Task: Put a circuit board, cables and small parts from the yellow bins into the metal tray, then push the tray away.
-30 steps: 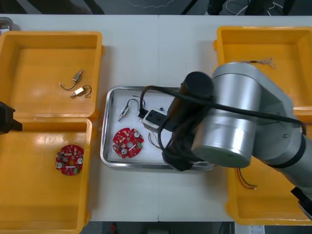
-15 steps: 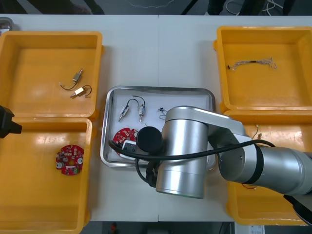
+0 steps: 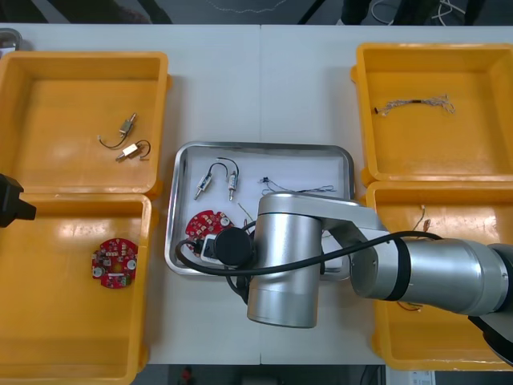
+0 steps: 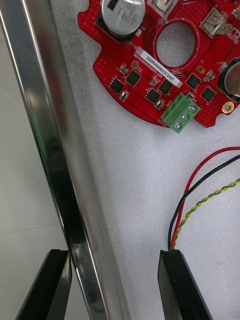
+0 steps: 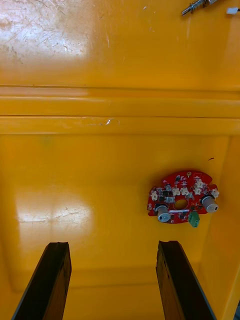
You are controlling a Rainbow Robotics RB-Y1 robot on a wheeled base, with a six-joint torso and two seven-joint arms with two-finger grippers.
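Table [image 3: 264,88]: light, off-white top, matte, no pattern. One thin seam [image 3: 260,96] runs straight from the far edge toward the near side, about mid-width. Beyond the far edge is a narrow strip of dark floor [image 3: 184,10], with a pale thin wire [image 3: 244,6] looped on it. Light even, shadows faint.

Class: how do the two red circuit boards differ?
The tray board lies on white lining beside cables; the bin board lies alone on yellow. The right hand straddles the tray rim by the tray board; the left hand hangs over the bin board's bin. Both are round, red.
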